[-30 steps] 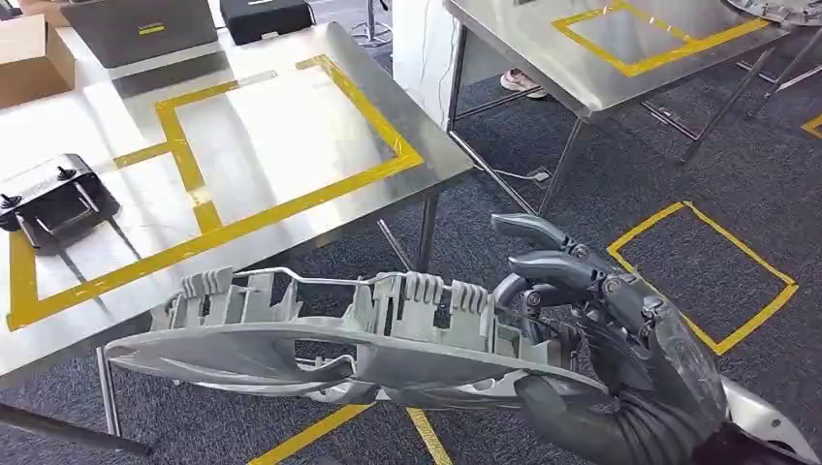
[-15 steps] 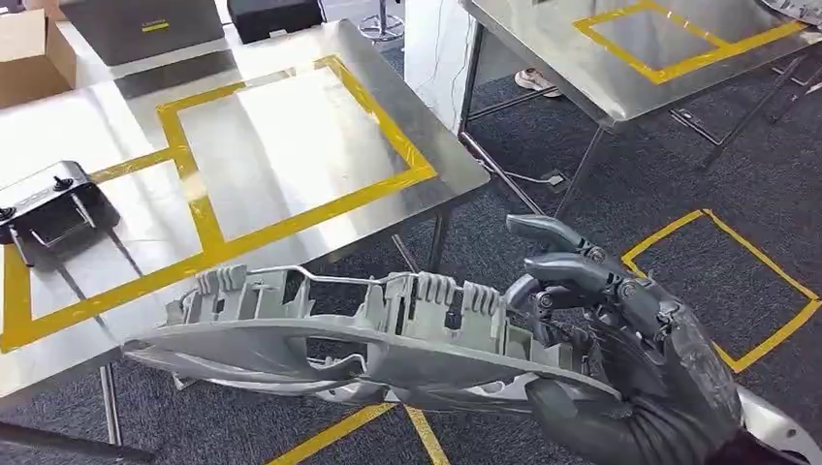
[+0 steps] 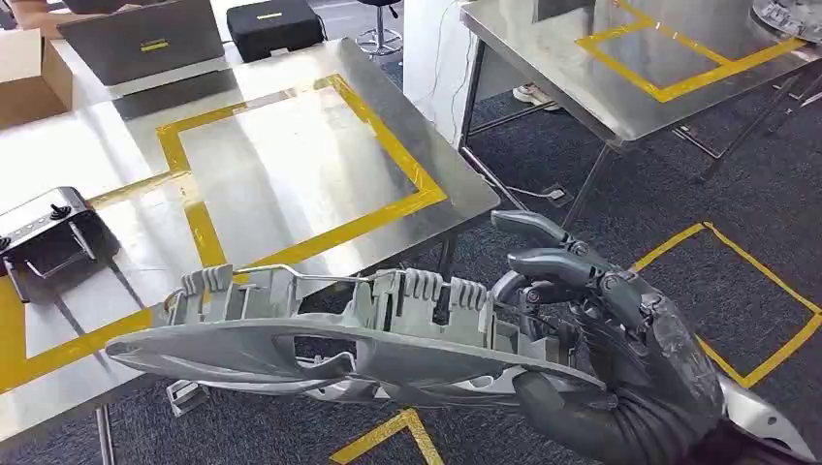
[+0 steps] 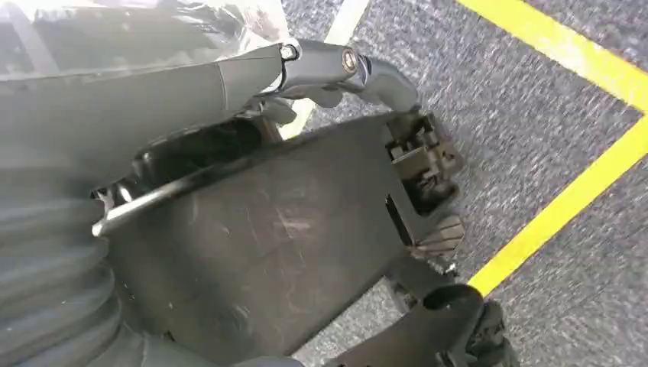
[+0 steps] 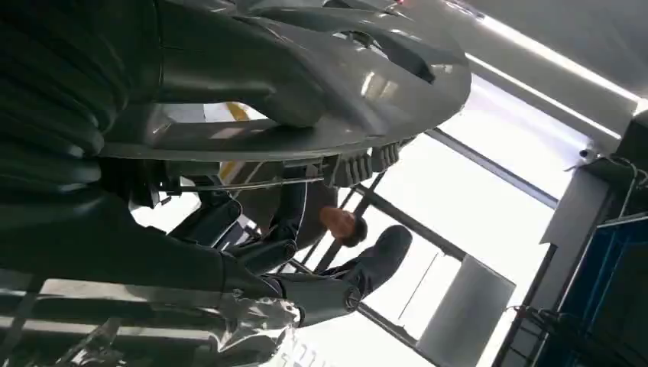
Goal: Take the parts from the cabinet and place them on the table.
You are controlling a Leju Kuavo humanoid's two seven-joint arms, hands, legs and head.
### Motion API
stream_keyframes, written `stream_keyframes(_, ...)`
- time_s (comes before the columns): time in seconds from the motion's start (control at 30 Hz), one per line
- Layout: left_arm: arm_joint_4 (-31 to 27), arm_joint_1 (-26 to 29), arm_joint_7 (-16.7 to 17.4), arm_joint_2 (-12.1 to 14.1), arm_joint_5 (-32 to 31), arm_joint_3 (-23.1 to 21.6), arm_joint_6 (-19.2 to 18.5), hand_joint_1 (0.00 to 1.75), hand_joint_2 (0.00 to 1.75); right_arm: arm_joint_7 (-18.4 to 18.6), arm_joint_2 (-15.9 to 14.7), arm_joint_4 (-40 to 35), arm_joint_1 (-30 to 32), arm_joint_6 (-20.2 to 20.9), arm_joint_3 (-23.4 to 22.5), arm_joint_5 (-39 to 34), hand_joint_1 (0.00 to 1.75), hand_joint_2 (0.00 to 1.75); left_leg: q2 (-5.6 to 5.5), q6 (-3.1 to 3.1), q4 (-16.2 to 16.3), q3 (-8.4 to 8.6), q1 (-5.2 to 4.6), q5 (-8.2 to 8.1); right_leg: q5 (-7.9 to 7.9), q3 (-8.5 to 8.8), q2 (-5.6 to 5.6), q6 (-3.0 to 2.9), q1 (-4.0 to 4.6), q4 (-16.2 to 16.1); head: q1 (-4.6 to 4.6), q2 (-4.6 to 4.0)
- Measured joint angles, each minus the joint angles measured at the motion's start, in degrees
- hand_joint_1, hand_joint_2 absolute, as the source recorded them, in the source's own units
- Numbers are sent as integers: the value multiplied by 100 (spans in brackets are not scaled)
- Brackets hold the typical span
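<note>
While the right hand (image 3: 606,358) grips one end of the long grey part (image 3: 339,334), its thick thumb lies under the part's smooth curved face and its darker fingers (image 3: 557,266) arch over the ribbed upper edge, so the part is clamped between them and held level in the air. From the fingers the part runs out sideways toward the robot's left, its far tip reaching over the near edge of the steel table (image 3: 291,145); whether it touches the table edge cannot be told. Beyond the fingers, the table top carries yellow tape outlines (image 3: 388,145) marking two bays: the larger bay, just past the part's ribbed edge, has only bare steel inside it, and in the smaller bay at the far end of the part sits a black part (image 3: 48,232) with two knobs and thin metal rods. At the table's far side stand a brown cardboard box (image 3: 29,68), an open grey laptop (image 3: 145,39) and a black case (image 3: 276,24); the contents of the box and the case cannot be seen. In the left wrist view the left hand (image 4: 229,191) holds a dark flat part (image 4: 290,229), its fingers (image 4: 344,65) curled round the part's edge above grey carpet (image 4: 558,138) crossed by yellow lines. A second steel table (image 3: 601,58) stands well apart from the right hand.
</note>
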Motion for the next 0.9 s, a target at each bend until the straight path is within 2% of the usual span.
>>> stream_keyframes(0.03, 0, -1, 4, 0, 4, 0, 0, 0, 175, -2, 0, 0, -8, 0, 0, 0, 175, 175, -1, 23, -6, 31, -1, -13, -35, -77, 6, 8, -2, 187, 33, 0)
stream_keyframes(0.07, 0, 1, 7, 2, 4, -4, 0, 0, 175, -4, 0, 0, -13, -2, -2, 0, 175, 175, -2, 53, -6, 43, -2, -33, -156, -274, 7, 15, 8, 520, 66, 0)
stream_keyframes(0.13, -2, 5, 7, 2, 2, -35, 0, 0, 175, -4, 0, 0, -3, -2, -2, 0, 175, 175, -3, 103, -5, 66, -34, -84, -486, -890, 8, 18, 12, 1426, 118, 0)
stream_keyframes(0.17, -2, 8, 7, 2, 2, -42, 0, 0, 175, -2, 0, 0, 7, -2, 0, 0, 175, 175, -8, 112, -5, 87, -53, -116, -527, -1127, 8, 7, 15, 1695, 129, 0)
stream_keyframes(0.2, -2, 13, 7, 2, 2, -41, 0, 0, 175, -2, 0, 2, 13, -2, 0, 0, 175, 175, -20, 117, -5, 132, -70, -153, -423, -1253, 8, -18, 22, 1727, 137, 0)
stream_keyframes(0.23, -2, 18, 9, 2, 2, -46, 0, 0, 175, -2, 0, 2, 13, -2, 0, 0, 175, 175, -29, 115, -5, 192, -81, -199, -191, -1246, 10, -53, 42, 1530, 136, 0)
stream_keyframes(0.27, -2, 24, 11, 2, 4, -50, 0, 0, 175, -2, 0, 2, 12, -2, 0, 0, 175, 175, -34, 114, -6, 262, -84, -247, 130, -1149, 11, -106, 74, 1146, 142, 0)
stream_keyframes(0.3, -2, 31, 13, 0, 2, -59, 0, 0, 175, -2, 0, 2, 11, -2, -2, 0, 175, 175, -35, 105, -10, 344, -86, -303, 515, -991, 9, -175, 127, 598, 144, 0)
stream_keyframes(0.33, -2, 46, 13, -7, 2, -61, 0, 0, 175, -2, -2, 2, 9, -2, -4, 0, 175, 175, -35, 93, -25, 345, -77, -350, 754, -909, 0, -241, 184, 231, 155, 0)
stream_keyframes(0.37, -2, 52, 17, -13, 4, -68, 9, 0, 175, -2, -2, 7, 14, -2, -2, -2, 175, 175, -38, 59, -29, 397, -94, -368, 533, -919, -2, -265, 215, 268, 138, 0)
stream_keyframes(0.4, -2, 54, 11, -13, -9, -77, 20, 0, 175, -2, -2, 5, -10, -2, -4, -7, 175, 175, -38, 26, -36, 360, -87, -388, 521, -854, -2, -297, 223, 48, 179, 0)
stream_keyframes(0.43, -7, 49, 13, -18, 0, -81, 17, 0, 175, 0, -2, 4, 7, -2, -11, -9, 175, 175, -29, -13, -45, 438, -93, -392, 575, -850, 12, -274, 224, 53, 186, 0)
stream_keyframes(0.47, -9, 46, 13, -15, 2, -81, 17, 0, 175, 0, -2, 4, 11, 2, -7, -9, 175, 175, -23, -44, -34, 458, -98, -354, 550, -787, 15, -295, 219, 16, 179, 0)
stream_keyframes(0.5, -9, 44, 13, -9, 4, -81, 20, 0, 175, 0, -2, 2, 10, 2, -9, -9, 175, 175, -23, -58, -6, 480, -117, -367, 551, -680, 24, -302, 169, -55, 177, 0)
stream_keyframes(0.53, -9, 45, 15, -7, 4, -83, 20, 0, 175, -2, -2, 2, 9, 2, -9, -7, 175, 175, -19, -83, 138, 425, -115, -382, 542, -586, 14, -313, 157, -123, 162, 0)
stream_keyframes(0.57, -9, 44, 20, -2, 4, -85, 17, 0, 175, -4, -2, 2, -6, 0, -11, -9, 175, 175, -22, -113, 421, 287, -103, -440, 519, -517, 10, -341, 143, -157, 107, 0)
stream_keyframes(0.63, -9, -2, 4, 4, -11, -83, 33, 0, 175, -2, -2, 2, 5, 2, -9, -9, 175, 175, -21, -183, 1225, -184, -68, -776, 441, -431, 0, -344, 140, -166, 74, 0)
stream_keyframes(0.67, -9, -26, 4, 9, -9, -83, 35, 0, 175, -2, -2, 4, 12, 2, -7, -7, 175, 175, -20, -207, 1475, -351, -58, -932, 397, -383, -2, -344, 139, -162, 59, 0)
stream_keyframes(0.7, -9, -39, 0, 9, -11, -83, 35, 0, 175, -2, -2, 4, 15, 2, -7, -7, 175, 175, -17, -228, 1535, -437, -49, -952, 348, -323, 0, -338, 134, -160, 53, 0)
stream_keyframes(0.73, -9, -44, 2, 11, -9, -83, 35, 0, 175, -2, -2, 4, 15, 2, -7, -7, 175, 175, -14, -240, 1397, -425, -41, -797, 300, -255, 6, -328, 130, -159, 46, 0)
stream_keyframes(0.77, -9, -40, 4, 18, -7, -83, 35, 0, 175, -2, -2, 4, 15, 2, -7, -9, 175, 175, -14, -252, 1090, -340, -32, -520, 249, -179, 17, -311, 125, -151, 33, 0)
stream_keyframes(0.83, -9, -2, 15, 24, -4, -83, 35, 0, 175, -2, -2, 4, 16, 2, -7, -9, 175, 175, -13, -223, 185, -117, -15, 225, 121, -29, 20, -264, 113, -148, 22, 0)
stream_keyframes(0.87, -9, -1, 13, 26, -7, -83, 33, 0, 175, -2, -2, 9, 12, 4, 0, -9, 175, 175, -9, -193, 248, -158, -52, 44, 103, 16, 16, -236, 114, -131, 33, 0)
stream_keyframes(0.9, -11, -4, 17, 26, -4, -85, 33, 0, 175, -4, -2, 9, 12, 4, -7, -9, 175, 175, 14, -140, -71, -109, -80, 4, 73, -42, 31, -187, 120, -107, -2, 0)
